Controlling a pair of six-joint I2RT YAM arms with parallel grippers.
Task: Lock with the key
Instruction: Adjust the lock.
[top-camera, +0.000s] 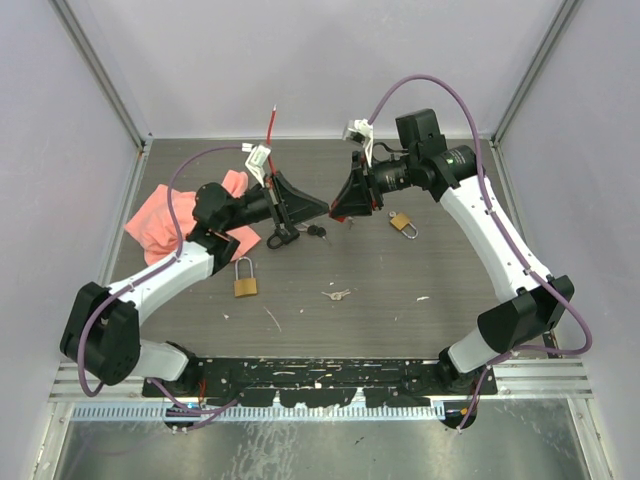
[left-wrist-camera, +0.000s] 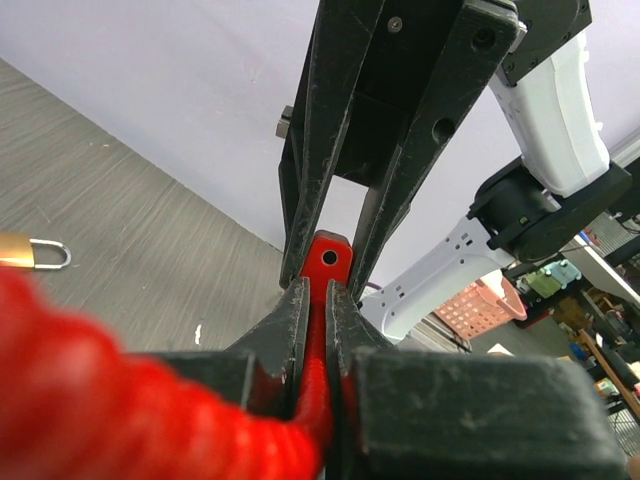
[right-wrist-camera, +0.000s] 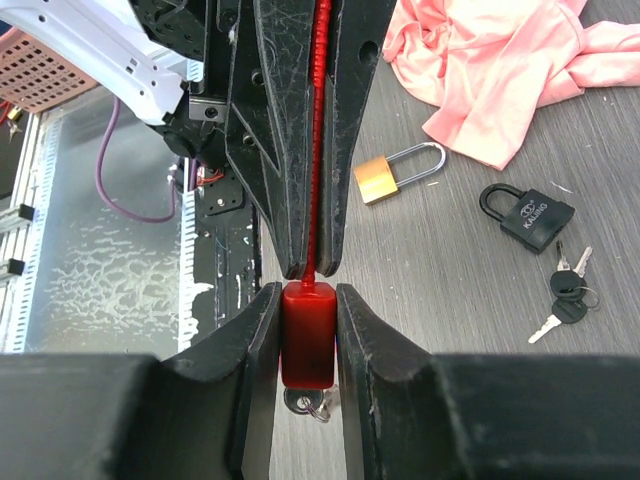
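Note:
A red lock (right-wrist-camera: 307, 335) hangs above the table between my two grippers. My right gripper (right-wrist-camera: 307, 290) is shut on its blocky red body, and a key (right-wrist-camera: 305, 402) with a small ring lies on the table below the body. The lock's thin red cable (right-wrist-camera: 320, 150) runs from the body into my left gripper (left-wrist-camera: 317, 290), which is shut on it. In the left wrist view the red body (left-wrist-camera: 326, 258) shows between the right fingers (left-wrist-camera: 340, 150). From above, both grippers meet tip to tip at mid-table, around the red lock (top-camera: 333, 210).
On the table lie a brass padlock (top-camera: 246, 280), a second brass padlock (top-camera: 403, 223), a black padlock (top-camera: 283, 236) with keys (top-camera: 316, 231), and loose small keys (top-camera: 336, 294). A pink cloth (top-camera: 170, 215) lies at the left. The lock's red cable points toward the back wall.

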